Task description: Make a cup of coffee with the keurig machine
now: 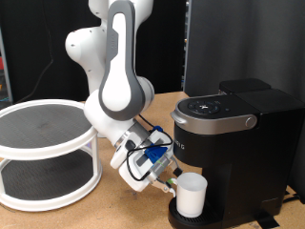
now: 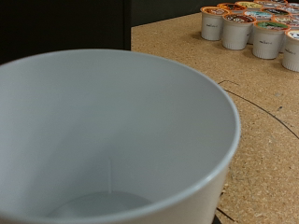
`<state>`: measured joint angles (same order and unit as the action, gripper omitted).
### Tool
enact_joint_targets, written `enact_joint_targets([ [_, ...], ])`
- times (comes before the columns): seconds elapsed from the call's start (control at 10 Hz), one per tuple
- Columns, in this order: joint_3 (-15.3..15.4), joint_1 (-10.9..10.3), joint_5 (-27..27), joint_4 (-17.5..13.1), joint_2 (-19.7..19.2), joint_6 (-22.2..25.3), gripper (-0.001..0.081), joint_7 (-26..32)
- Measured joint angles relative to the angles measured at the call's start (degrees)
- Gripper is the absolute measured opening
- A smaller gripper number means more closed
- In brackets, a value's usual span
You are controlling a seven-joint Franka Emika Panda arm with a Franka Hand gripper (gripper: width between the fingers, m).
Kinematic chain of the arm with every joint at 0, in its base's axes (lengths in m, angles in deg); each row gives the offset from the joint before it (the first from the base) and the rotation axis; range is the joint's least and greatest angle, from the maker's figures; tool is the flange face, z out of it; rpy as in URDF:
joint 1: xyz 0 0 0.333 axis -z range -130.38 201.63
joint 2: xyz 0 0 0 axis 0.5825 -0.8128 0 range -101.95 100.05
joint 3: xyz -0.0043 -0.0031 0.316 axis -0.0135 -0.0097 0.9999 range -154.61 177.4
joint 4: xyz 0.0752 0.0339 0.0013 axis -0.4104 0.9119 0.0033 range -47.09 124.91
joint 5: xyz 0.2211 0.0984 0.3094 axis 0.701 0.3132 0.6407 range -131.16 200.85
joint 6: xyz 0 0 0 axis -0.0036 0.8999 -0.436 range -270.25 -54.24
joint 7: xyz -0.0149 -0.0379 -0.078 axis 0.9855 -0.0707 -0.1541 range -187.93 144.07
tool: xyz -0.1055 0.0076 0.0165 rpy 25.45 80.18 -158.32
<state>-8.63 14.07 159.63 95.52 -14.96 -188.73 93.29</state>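
text: partial white letters, "RIG" | on: keurig machine (image 1: 229,143) front | elsewhere: none legible

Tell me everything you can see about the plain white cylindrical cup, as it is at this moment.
The plain white cylindrical cup stands upright on the round drip tray base of the large black boxy keurig machine, below its silver-grey handle. It looks smooth and matte, like ceramic or plastic. The wrist view looks into its open mouth: pale walls, thin rim, apparently empty. A small handle shows in the exterior view. The gripper is closed on it, holding it.
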Motion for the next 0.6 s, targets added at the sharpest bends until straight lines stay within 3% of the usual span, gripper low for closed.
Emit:
enact_joint_targets([
  [0.1, 0.0, 0.0, 0.0, 0.1, 0.0, 0.0, 0.0537, 0.0],
  [0.2, 0.0, 0.0, 0.0, 0.3, 0.1, 0.0, 0.0675, 0.0],
  [0.3, 0.0, 0.0, 0.0, 0.7, 0.5, 0.0, 0.0675, -0.2],
  [0.4, -0.1, 0.0, -0.3, 1.4, 1.4, 0.0, 0.0787, -0.7],
  [0.6, -0.3, 0.1, -3.1, 3.3, 5.2, 0.1, 0.0800, -3.8],
])
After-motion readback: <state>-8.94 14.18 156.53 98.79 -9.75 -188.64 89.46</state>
